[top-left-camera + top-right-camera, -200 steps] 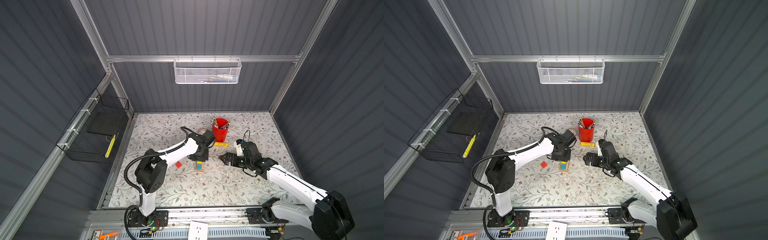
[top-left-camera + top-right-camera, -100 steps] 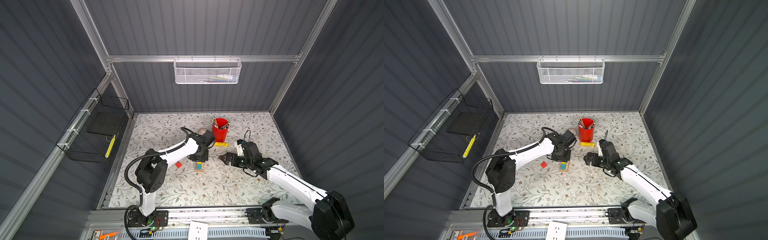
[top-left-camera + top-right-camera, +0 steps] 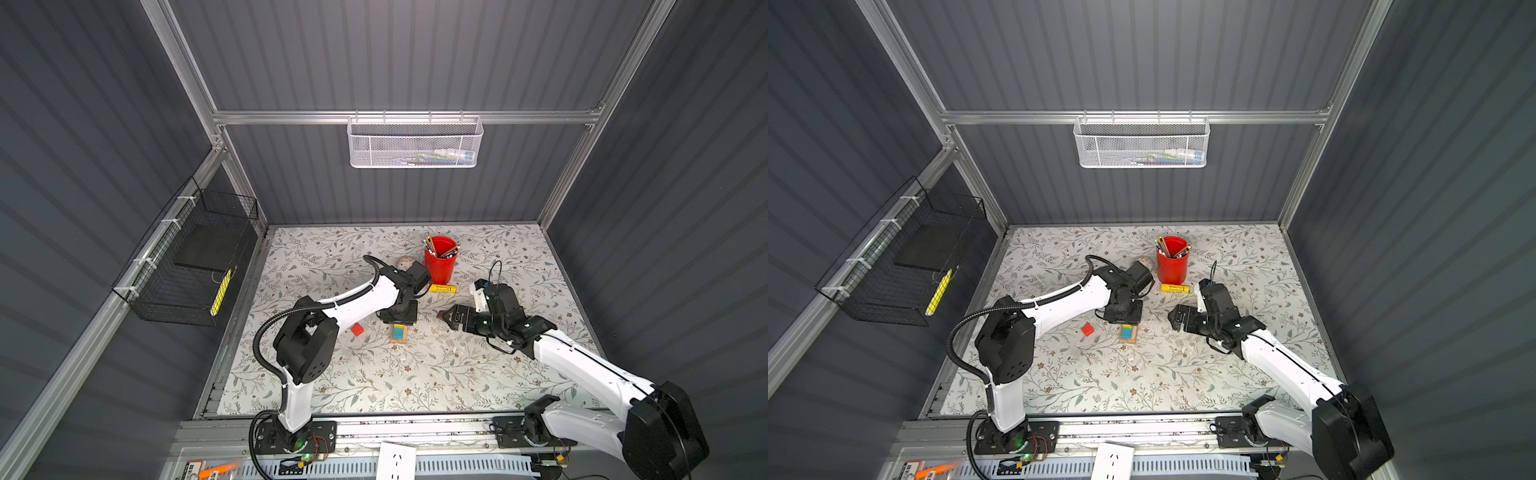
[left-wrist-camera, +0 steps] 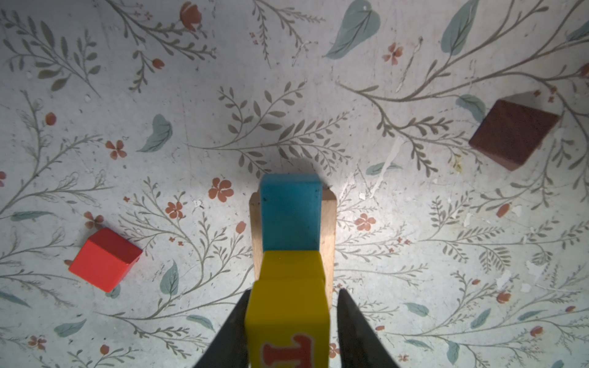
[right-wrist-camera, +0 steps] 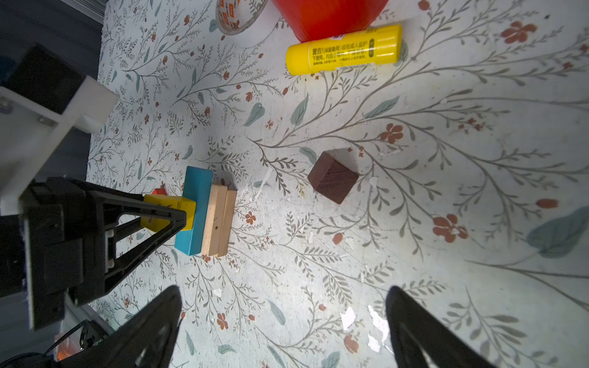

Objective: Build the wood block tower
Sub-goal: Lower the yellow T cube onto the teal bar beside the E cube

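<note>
On the table (image 3: 374, 374), the right jaws are hanging wide and empty near the brown roof piece (image 5: 333, 180). The left jaws are straddling the mid-table tower's (image 4: 291, 210) top yellow cube (image 4: 287, 318) — narrowly apart, with a gap showing on one side. The red cube (image 4: 105, 259) is lying apart.

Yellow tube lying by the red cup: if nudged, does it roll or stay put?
Likely rolls: the yellow tube is a smooth cylinder lying on its side. Toward the red cup it probably stops at once, since they appear to touch. Probably light and stiff, judging by its plastic look.
</note>
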Robot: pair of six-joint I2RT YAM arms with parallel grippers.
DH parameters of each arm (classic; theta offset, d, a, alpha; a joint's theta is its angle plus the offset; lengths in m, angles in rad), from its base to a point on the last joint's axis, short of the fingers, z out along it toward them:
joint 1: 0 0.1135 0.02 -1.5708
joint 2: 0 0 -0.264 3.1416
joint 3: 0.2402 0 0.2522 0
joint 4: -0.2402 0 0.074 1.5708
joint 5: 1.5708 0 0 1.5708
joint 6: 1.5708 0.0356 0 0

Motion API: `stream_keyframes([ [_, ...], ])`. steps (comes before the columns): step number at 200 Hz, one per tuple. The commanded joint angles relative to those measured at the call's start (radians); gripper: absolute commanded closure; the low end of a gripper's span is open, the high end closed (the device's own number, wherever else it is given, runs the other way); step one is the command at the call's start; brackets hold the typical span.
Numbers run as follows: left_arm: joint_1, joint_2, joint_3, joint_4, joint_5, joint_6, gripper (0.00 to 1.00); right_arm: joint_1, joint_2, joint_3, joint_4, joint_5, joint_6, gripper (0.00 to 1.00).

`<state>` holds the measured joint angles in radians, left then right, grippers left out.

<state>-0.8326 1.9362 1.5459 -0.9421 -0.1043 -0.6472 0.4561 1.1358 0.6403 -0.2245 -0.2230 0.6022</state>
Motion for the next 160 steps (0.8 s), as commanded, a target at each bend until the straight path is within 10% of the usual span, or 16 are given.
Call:
stream_keyframes([
  [1, -0.008, 0.011, 0.026, -0.012, 0.019, 0.02, 0.57, -0.007, -0.011, -0.011, 0.015, -0.01, 0.004, 0.01],
  [160, -0.007, 0.044, 0.04, -0.036, 0.001, 0.026, 0.62, -0.022, -0.008, -0.019, 0.025, -0.025, 0.009, 0.01],
])
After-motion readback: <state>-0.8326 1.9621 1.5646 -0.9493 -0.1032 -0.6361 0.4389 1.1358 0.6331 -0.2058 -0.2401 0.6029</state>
